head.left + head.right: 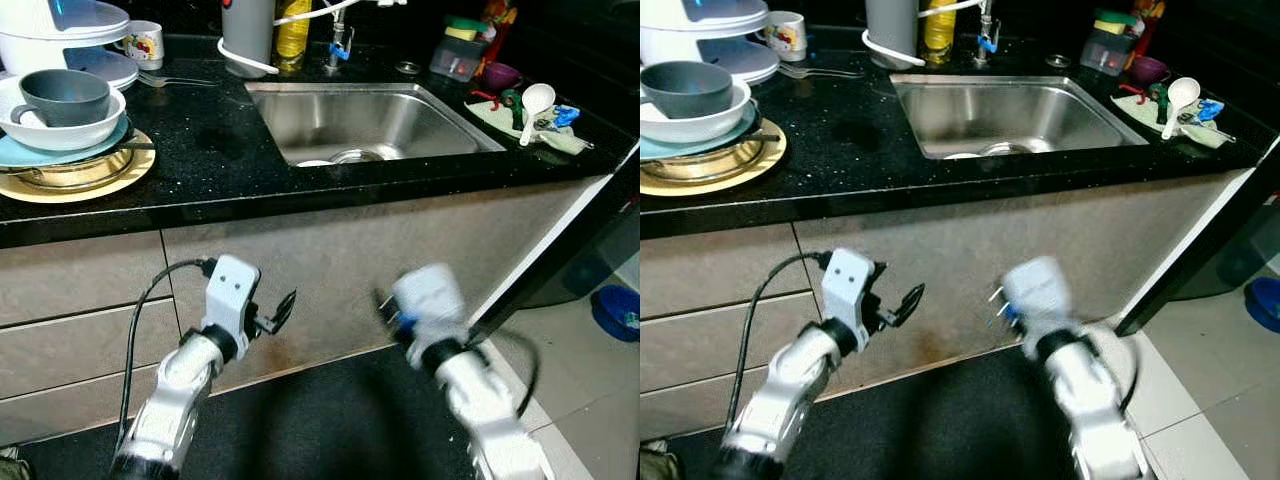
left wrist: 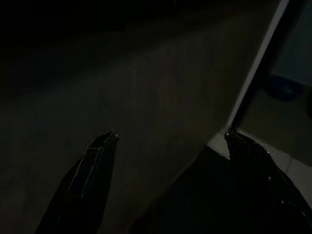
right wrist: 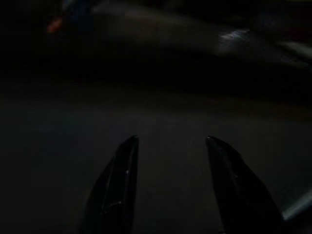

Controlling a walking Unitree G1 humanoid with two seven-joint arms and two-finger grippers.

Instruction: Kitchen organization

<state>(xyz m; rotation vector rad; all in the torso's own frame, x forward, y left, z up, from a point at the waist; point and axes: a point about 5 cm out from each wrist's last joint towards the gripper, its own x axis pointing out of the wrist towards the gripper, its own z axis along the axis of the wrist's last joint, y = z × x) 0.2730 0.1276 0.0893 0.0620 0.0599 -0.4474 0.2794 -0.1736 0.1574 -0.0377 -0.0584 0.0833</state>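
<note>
- Fingers of the left gripper [image 2: 170, 141]: two black tips spread wide apart, nothing between them, pointed at the grey cabinet front [image 1: 330, 260] below the counter.
- Fingers of the right gripper [image 3: 170, 141]: two black tips set apart, nothing between them; surroundings very dark. In the head views this gripper is blurred, held low before the same cabinet front, to the right of the left gripper.
- Black speckled countertop [image 1: 200, 140]: runs across the top of the scene, above both grippers.
- Steel sink [image 1: 370, 120]: sunk in the countertop, centre right.
- Dish stack, left end of the countertop: grey cup [image 1: 65, 95] inside a white bowl [image 1: 60, 130], on a blue plate, on a metal pan, on a yellow mat [image 1: 90, 185].
- White mug [image 1: 145, 45] with a printed picture: behind the stack.
- Yellow bottle [image 1: 293, 30]: behind the sink, beside the tap.
- White ladle [image 1: 535, 100]: on a cloth right of the sink, near a purple bowl [image 1: 498, 74].
- Blue basin [image 1: 615, 312]: on the tiled floor, far right.
</note>
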